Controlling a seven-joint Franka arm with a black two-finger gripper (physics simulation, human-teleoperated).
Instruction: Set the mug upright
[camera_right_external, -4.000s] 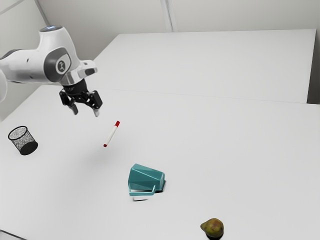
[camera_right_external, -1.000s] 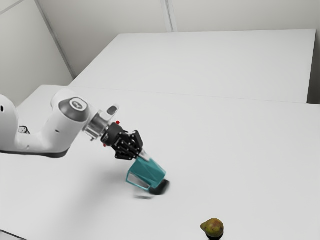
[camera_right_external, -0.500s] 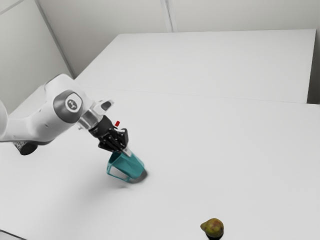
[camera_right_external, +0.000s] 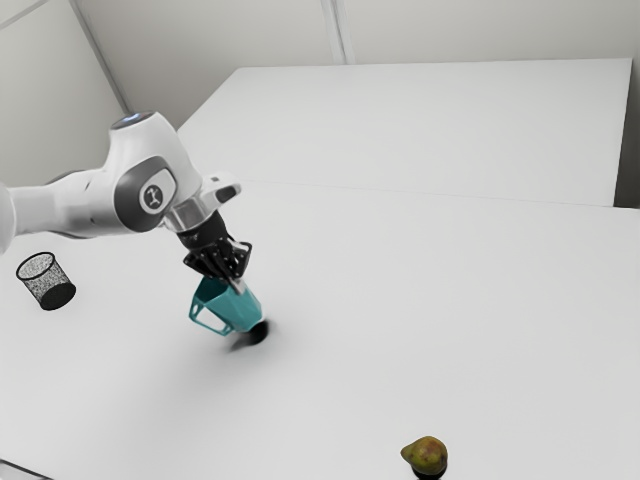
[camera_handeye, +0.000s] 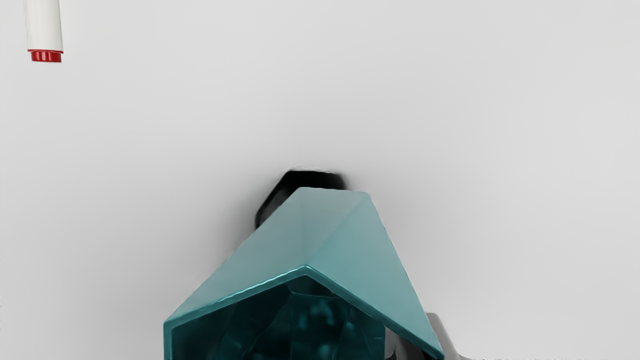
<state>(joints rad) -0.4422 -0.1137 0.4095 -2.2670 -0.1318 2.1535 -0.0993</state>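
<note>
Since the earlier frame, the mug and the pincer have shifted together toward the exterior view's left. Across that view from its left: the mesh cup sits on the counter, well apart from the mug. Next, the marker, seen in the wrist view, lies apart from the mug. Then the pincer grips the mug's wall at the rim, one finger inside, one outside. Mug tilted, base lower than mouth, over a dark shadow; whether it touches the counter, I cannot tell. Farthest right, near the front, lies the pear.
</note>
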